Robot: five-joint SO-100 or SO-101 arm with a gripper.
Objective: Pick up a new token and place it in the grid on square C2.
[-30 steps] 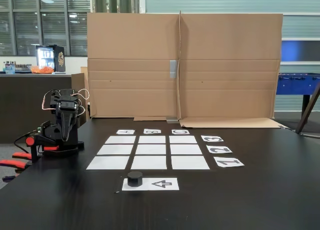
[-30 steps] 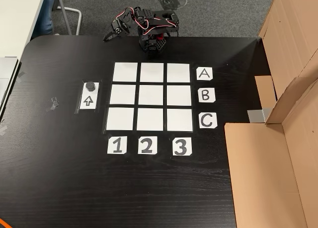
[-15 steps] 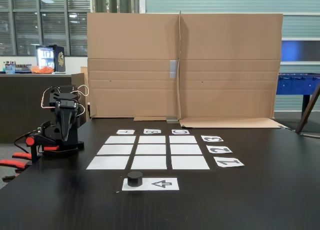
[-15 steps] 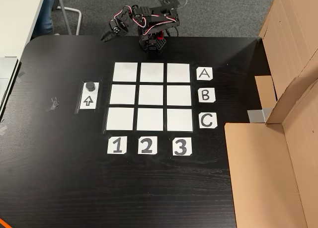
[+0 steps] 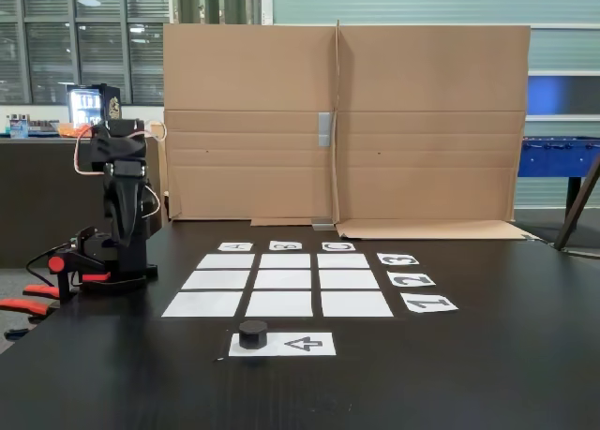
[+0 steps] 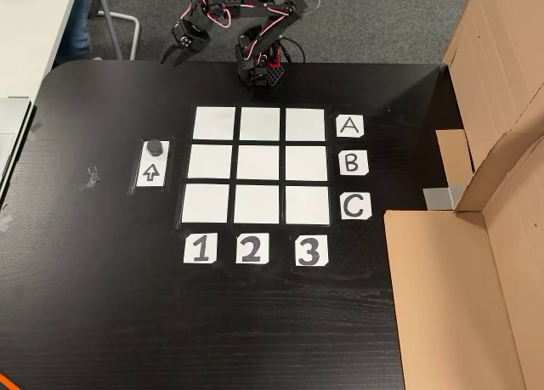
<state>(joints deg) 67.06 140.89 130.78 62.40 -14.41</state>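
The black token [image 5: 252, 333] [image 6: 154, 147] sits on the end of a small white sheet printed with an arrow [image 6: 151, 173], beside the grid [image 5: 281, 280] [image 6: 257, 164] on the side of column 1. Square C2 [image 5: 350, 279] [image 6: 257, 205] is a bare white rectangle. My gripper [image 6: 178, 57] hangs in the air beyond the table's edge by row A, far from the token. Its fingers look slightly apart with nothing between them. The arm [image 5: 123, 196] stands raised over its base.
Paper labels A, B, C [image 6: 350, 163] and 1, 2, 3 [image 6: 249, 249] border the grid. A large folded cardboard screen [image 5: 342, 121] [image 6: 476, 262] stands along the table side past column 3. Bits of tape [image 6: 90, 178] lie near the arrow sheet.
The arm has lifted from its folded rest pose and unfolded. The gripper has swung up and out toward the token's side of the table. Token and grid have not moved.
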